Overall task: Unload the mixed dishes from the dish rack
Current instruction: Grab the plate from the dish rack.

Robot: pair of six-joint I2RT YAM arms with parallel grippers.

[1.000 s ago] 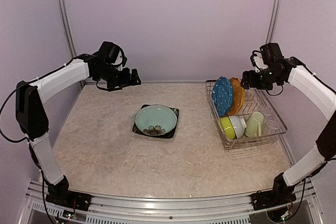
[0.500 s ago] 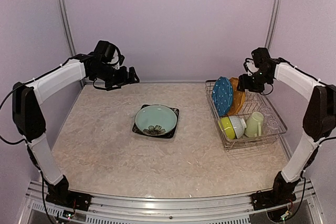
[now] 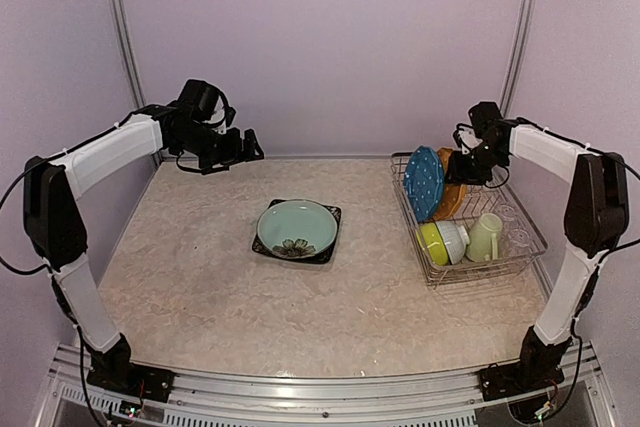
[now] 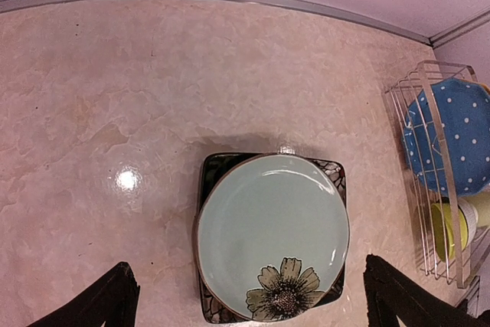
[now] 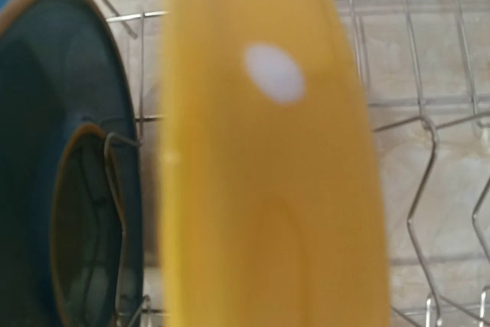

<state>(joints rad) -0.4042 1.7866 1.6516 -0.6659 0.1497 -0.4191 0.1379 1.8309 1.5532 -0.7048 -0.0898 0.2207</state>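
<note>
The dish rack (image 3: 528,247) stands at the right. The blue white-dotted plate (image 3: 424,182) and the orange plate (image 3: 456,192) stand upright in it, in front of them the lime bowl (image 3: 431,243), the white bowl (image 3: 456,238) and the pale green mug (image 3: 485,237). My right gripper (image 3: 461,163) sits at the orange plate's top edge. In the right wrist view the orange plate (image 5: 268,174) fills the middle of the frame and hides the fingers. The pale green flowered plate (image 3: 297,228) lies on the black square plate (image 3: 262,245) mid-table. High at the back left, my left gripper (image 3: 252,147) is open and holds nothing.
In the left wrist view the flowered plate (image 4: 272,235) lies far below between the fingertips (image 4: 115,300), with the rack's wire (image 4: 417,89) and the blue plate (image 4: 452,143) at the right edge. Rack wires (image 5: 421,135) run behind the orange plate. Walls enclose the table's back and sides.
My right arm has swung left and down onto the orange plate's top edge, its jaws narrowing. The left gripper has shifted only slightly. The dishes have not moved.
</note>
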